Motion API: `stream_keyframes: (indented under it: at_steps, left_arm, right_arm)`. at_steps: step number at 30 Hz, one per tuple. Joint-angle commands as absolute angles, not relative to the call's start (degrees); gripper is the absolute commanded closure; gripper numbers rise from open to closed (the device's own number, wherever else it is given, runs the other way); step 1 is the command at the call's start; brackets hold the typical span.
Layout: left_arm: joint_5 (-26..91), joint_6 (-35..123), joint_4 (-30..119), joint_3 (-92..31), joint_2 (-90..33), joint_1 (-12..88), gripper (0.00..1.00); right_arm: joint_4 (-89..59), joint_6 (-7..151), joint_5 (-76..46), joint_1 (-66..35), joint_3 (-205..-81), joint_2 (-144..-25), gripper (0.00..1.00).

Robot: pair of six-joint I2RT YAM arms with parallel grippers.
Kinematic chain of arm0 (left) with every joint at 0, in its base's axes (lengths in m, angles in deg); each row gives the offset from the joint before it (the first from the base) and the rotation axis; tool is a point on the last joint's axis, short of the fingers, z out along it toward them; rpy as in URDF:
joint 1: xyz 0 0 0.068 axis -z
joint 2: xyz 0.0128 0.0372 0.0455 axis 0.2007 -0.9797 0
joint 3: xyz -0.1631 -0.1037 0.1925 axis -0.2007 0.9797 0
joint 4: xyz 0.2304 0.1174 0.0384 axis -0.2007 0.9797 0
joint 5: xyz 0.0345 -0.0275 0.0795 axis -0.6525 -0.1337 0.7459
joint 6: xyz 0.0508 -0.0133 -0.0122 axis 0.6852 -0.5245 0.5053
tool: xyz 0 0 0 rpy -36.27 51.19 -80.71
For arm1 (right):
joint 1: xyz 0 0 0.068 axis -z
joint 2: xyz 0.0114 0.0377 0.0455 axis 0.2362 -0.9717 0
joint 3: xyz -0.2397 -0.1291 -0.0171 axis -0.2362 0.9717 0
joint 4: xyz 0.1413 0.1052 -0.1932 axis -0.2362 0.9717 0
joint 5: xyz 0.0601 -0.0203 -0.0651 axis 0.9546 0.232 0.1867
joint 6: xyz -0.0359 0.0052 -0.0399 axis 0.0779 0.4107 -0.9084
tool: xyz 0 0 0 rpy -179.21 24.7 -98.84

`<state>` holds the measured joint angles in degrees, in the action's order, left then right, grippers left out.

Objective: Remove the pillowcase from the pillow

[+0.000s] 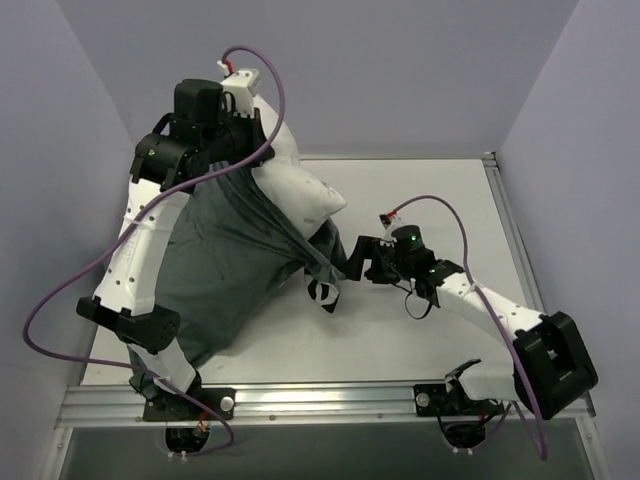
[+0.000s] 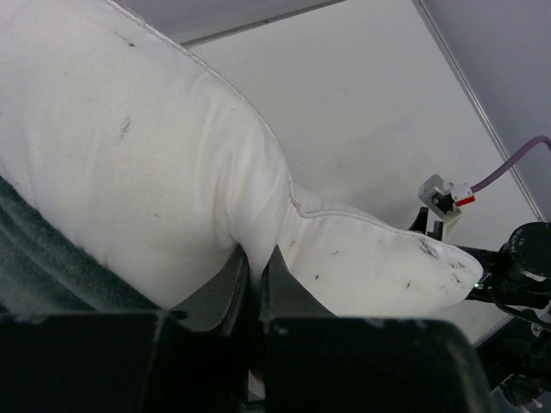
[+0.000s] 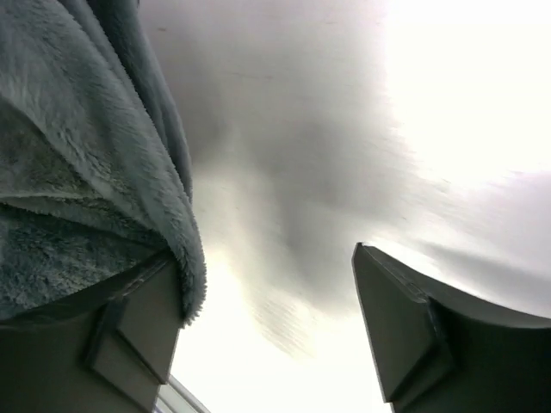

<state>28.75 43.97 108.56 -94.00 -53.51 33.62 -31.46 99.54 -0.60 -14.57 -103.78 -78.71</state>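
My left gripper (image 1: 213, 128) is raised high at the back left and holds up the white pillow (image 1: 300, 185). In the left wrist view the left gripper (image 2: 256, 277) is shut on a fold of the pillow (image 2: 155, 172). The grey-green pillowcase (image 1: 220, 270) hangs from the pillow's lower part down to the table, and a small zebra-striped bit (image 1: 322, 292) shows at its right edge. Beside that edge my right gripper (image 1: 350, 265) is open. In the right wrist view the pillowcase (image 3: 77, 198) drapes over the left finger (image 3: 138, 331) of the right gripper (image 3: 271, 318), with nothing between the jaws.
The white table (image 1: 420, 200) has a metal rail (image 1: 505, 235) along its right edge and a metal frame (image 1: 330, 400) at the front where both arm bases stand. Lilac walls close in on the left, back and right. Purple cables (image 1: 275, 90) loop off both arms.
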Motion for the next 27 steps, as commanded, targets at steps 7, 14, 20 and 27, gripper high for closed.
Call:
stream_keyframes:
  at_steps: [7,14,20,27]
  left_arm:
    - [35.63,48.68,92.19,-78.14,-50.2,41.45,0.98]
    - [35.47,48.51,91.76,-78.93,-51.87,45.5,0.98]
    - [33.97,47.46,92.64,-80.51,-53.28,45.77,0.98]
    - [34.41,47.63,92.02,-79.99,-54.42,47.44,0.98]
  right_arm:
    - [9.09,84.89,-14.03,-13.5,-126.39,-61.54,0.12]
    - [5.97,84.52,-6.83,-13.76,-138.03,-69.8,0.12]
    - [-11.78,93.13,-4.18,-18.84,-138.56,-75.42,0.09]
    - [-12.5,89.19,-0.94,-23.78,-146.2,-86.49,0.02]
